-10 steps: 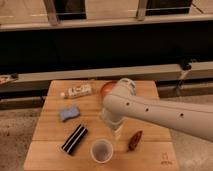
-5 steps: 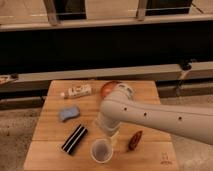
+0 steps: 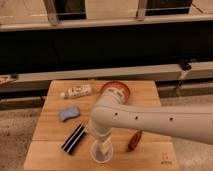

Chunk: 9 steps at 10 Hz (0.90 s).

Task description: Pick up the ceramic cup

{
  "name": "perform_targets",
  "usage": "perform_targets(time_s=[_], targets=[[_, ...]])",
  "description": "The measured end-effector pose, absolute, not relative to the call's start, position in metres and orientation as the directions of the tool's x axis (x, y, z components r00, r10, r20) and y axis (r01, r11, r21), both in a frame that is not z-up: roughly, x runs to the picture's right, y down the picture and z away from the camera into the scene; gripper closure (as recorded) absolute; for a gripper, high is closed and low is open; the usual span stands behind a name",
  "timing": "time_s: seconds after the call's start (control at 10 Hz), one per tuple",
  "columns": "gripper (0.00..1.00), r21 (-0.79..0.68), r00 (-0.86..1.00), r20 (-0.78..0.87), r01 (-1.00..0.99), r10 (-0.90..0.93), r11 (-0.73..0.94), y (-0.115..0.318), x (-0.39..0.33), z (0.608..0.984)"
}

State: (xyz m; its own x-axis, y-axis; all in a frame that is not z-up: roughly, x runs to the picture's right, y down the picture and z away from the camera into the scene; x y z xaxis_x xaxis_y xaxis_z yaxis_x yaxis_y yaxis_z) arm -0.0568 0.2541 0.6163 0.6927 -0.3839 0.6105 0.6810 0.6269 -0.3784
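Wooden table [image 3: 50,155]: six items noted, one arm present.

Ceramic cup [image 3: 97,156]: stands upright near the front edge, about midway between the front corners. Pale rim visible on its left, front and right side; the back of its mouth is covered from above.

Gripper [image 3: 104,146]: directly over the cup's mouth, its tip at or within the rim. Whether it is spread, narrowed or holding the cup cannot be told.

Arm [image 3: 150,119]: white, enters from the right edge, bends over the table's middle and turns down toward the front edge.

Orange-red bowl [image 3: 119,88]: near the back edge, partly hidden by the arm.

Bottle [image 3: 77,91]: lying on its side toward the back-left corner.

Blue sponge [image 3: 69,112]: left of centre.

Black striped packet [image 3: 74,138]: just left of the cup, apart from it.

Reddish-brown object [image 3: 134,141]: right of the cup, near the front edge
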Motion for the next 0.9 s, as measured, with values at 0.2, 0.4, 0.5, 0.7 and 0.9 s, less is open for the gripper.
perform_targets(time_s=[0.2, 0.4, 0.5, 0.7, 0.9], targets=[[0.20, -0.364, 0.676, 0.622, 0.697, -0.396, 0.618, 0.256, -0.069, 0.617], [0.20, -0.345, 0.665, 0.628, 0.704, -0.405, 0.620, 0.257, -0.071, 0.624], [0.20, -0.337, 0.659, 0.631, 0.709, -0.410, 0.620, 0.258, -0.071, 0.627], [0.20, -0.337, 0.659, 0.637, 0.705, -0.400, 0.624, 0.263, -0.061, 0.638], [0.20, -0.339, 0.655, 0.648, 0.704, -0.388, 0.623, 0.271, -0.059, 0.645]])
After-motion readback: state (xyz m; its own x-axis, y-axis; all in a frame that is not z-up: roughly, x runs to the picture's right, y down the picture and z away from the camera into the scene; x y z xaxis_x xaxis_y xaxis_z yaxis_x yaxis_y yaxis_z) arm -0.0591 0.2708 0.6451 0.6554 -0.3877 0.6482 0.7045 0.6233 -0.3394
